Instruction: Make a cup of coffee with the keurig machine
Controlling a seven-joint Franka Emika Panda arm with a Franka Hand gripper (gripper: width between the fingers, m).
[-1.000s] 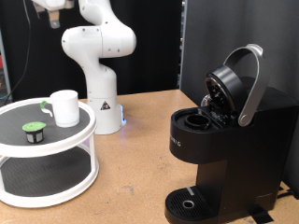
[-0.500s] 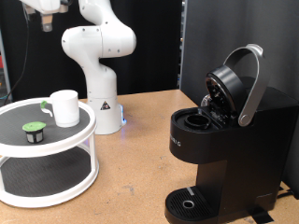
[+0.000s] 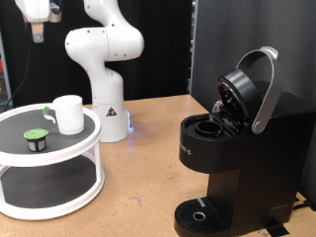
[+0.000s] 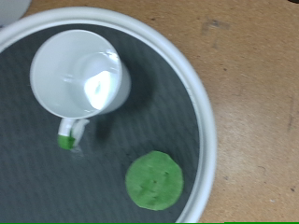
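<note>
A wooden desk (image 3: 148, 148) fills the exterior view. Nearest the camera, at the view's right, stands the keurig (image 3: 237, 158), a large matte-black box. Its lid is raised, with the silver-grey handle (image 3: 265, 89) tipped up and back, and the round pod chamber is open to view. A round drip tray (image 3: 200, 214) sits at its foot, with nothing on it.

At the view's left is a white two-tier round stand (image 3: 49, 163) with dark mesh shelves. On its top shelf stands the cup (image 3: 68, 114), white and upright, its handle marked green. Just beside it, apart from it, is a small dark pod (image 3: 37, 138) with a green top.

Behind the stand rises the white arm base (image 3: 102, 69). The fingers (image 3: 37, 35) hang high in the top left corner, well above the stand; they are open.

The wrist view looks straight down into the empty cup (image 4: 79, 75), with the pod (image 4: 154, 180) near it on the shelf.
</note>
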